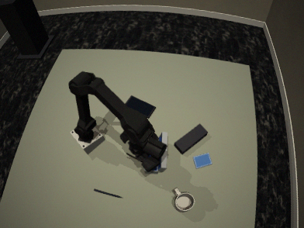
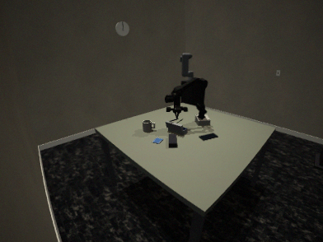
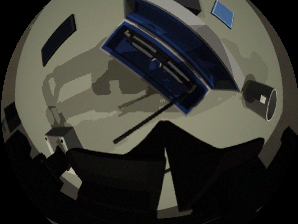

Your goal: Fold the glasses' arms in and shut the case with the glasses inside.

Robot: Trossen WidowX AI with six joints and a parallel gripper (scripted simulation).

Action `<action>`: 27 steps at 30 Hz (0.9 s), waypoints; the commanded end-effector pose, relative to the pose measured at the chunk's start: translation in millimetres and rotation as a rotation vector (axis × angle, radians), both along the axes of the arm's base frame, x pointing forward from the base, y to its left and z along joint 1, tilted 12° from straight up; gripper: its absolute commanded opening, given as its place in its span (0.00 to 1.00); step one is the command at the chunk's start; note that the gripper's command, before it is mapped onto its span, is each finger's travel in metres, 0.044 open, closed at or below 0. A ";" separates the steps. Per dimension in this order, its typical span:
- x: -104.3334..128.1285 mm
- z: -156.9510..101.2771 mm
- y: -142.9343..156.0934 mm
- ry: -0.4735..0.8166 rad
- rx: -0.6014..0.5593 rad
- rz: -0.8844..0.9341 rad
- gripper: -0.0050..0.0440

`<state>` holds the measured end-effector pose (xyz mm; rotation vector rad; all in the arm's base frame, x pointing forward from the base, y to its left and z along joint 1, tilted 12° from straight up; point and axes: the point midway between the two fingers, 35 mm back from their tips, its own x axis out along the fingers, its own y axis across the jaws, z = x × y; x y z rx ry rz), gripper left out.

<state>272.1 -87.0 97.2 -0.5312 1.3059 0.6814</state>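
Note:
The glasses case (image 1: 164,142) (image 2: 176,127) (image 3: 220,63) lies open on the table, with a blue lining and a pale grey lid standing up. The dark glasses (image 3: 157,60) lie inside the blue tray. One thin arm of the glasses (image 3: 143,123) sticks out over the tray's near edge onto the table. My gripper (image 3: 163,125) (image 2: 177,112) is shut and empty. It hangs just above the table at the near side of the case, close to the outstretched arm. In the top view the wrist hides most of the case and the fingers.
A black box (image 1: 191,138) and a blue card (image 1: 202,160) (image 3: 222,11) lie right of the case. A mug (image 1: 184,202) (image 3: 260,96) stands in front. A pen (image 1: 108,193) lies front left. A dark notebook (image 1: 140,105) (image 3: 59,38) lies behind the arm.

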 end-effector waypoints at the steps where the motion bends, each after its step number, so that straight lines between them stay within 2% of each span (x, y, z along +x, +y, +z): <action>1: 0.8 -1.2 -8.8 -0.018 -0.011 0.117 0.10; 7: -0.8 -3.4 -22.3 -0.052 -0.035 0.321 0.10; 9: -0.8 -3.4 -22.3 -0.052 -0.035 0.321 0.10; 22: -6.7 -8.4 -51.3 -0.126 -0.087 0.756 0.10; 27: -7.1 -8.7 -52.7 -0.130 -0.089 0.778 0.10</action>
